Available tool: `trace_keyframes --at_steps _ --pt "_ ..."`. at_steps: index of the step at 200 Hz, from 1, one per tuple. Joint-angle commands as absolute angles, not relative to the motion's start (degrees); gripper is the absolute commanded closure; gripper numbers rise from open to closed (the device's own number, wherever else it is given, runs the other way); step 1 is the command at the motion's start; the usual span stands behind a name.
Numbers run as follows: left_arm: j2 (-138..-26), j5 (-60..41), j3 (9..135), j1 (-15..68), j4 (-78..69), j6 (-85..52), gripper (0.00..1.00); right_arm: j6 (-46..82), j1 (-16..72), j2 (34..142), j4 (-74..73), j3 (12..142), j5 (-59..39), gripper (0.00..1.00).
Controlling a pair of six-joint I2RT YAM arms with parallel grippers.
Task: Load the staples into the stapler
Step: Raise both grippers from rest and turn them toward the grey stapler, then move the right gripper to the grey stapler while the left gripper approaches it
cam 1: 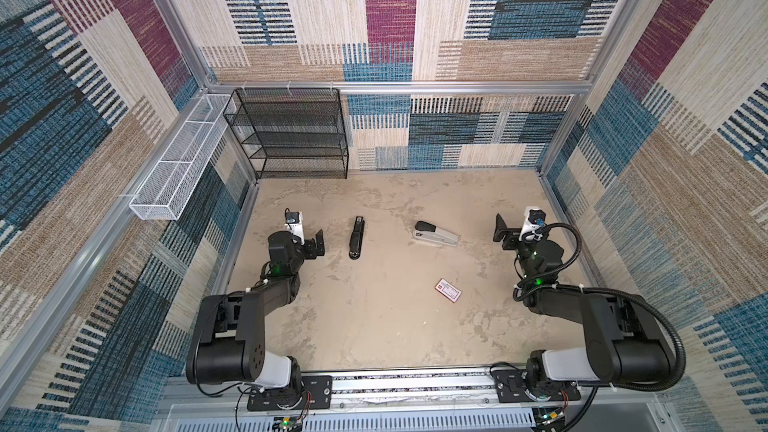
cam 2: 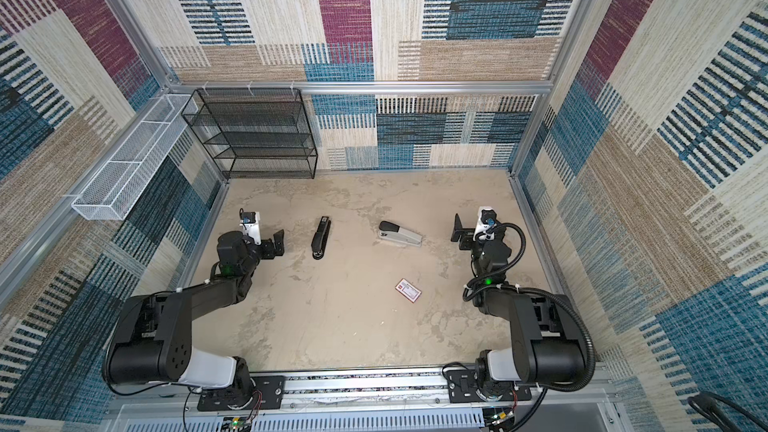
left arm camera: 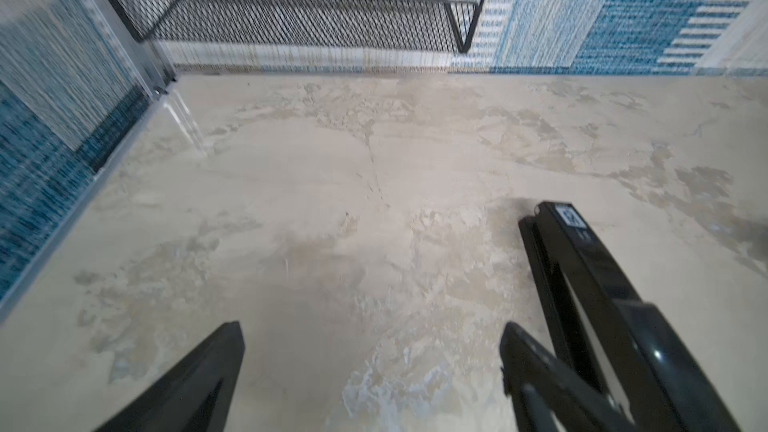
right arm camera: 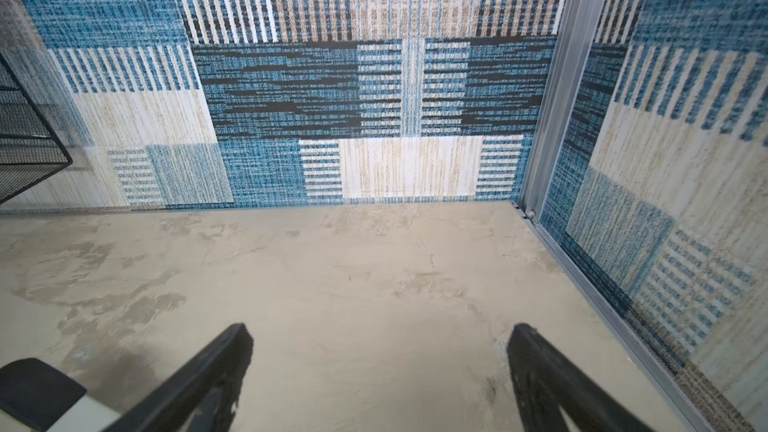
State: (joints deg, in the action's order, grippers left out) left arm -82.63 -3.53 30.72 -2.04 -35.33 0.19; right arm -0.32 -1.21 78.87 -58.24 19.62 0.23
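Across both top views, the staples box (cam 1: pixel 448 292) (cam 2: pixel 408 291) lies flat on the mottled beige table (cam 1: pixel 374 326), right of centre and nearer the right arm. It is white card with a red mark, and its contents are too small to make out. Farther back, well apart, lie a slim black stapler (cam 1: pixel 357 238) and a grey stapler (cam 1: pixel 436 234) with a black top. The left gripper (cam 1: pixel 314 244) sits just beside the black one and the right gripper (cam 1: pixel 503 231) near the grey one. A black mesh rack (cam 1: pixel 291 135) hangs on the back wall, and a divided white mesh basket (cam 1: pixel 174 168) hangs on the left wall.

From the left wrist, the left gripper (left arm camera: pixel 372 328) is spread wide with only table between its fingers. The glossy black stapler (left arm camera: pixel 602 284) lies just outside one finger, cut off by the frame, its small label unreadable.

From the right wrist, the right gripper (right arm camera: pixel 382 328) is likewise wide and holds nothing. The grey stapler's (right arm camera: pixel 37 388) rounded black end shows blurred at a corner.
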Motion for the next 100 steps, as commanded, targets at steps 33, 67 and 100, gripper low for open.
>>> trace_keyframes --at_steps 33,67,100 --pt "-77.8 -3.9 42.3 -1.1 -12.7 -11.0 0.01 24.9 -1.2 67.5 -37.4 24.2 4.8 0.01" --pt "-79.8 -18.1 45.0 -1.5 -11.8 -30.8 0.01 31.2 -1.9 67.2 -27.4 29.4 -4.8 0.12" --pt "-82.8 -28.4 42.0 -0.6 -21.4 -39.3 0.01 28.4 -1.8 67.3 -20.7 33.5 -9.3 0.12"
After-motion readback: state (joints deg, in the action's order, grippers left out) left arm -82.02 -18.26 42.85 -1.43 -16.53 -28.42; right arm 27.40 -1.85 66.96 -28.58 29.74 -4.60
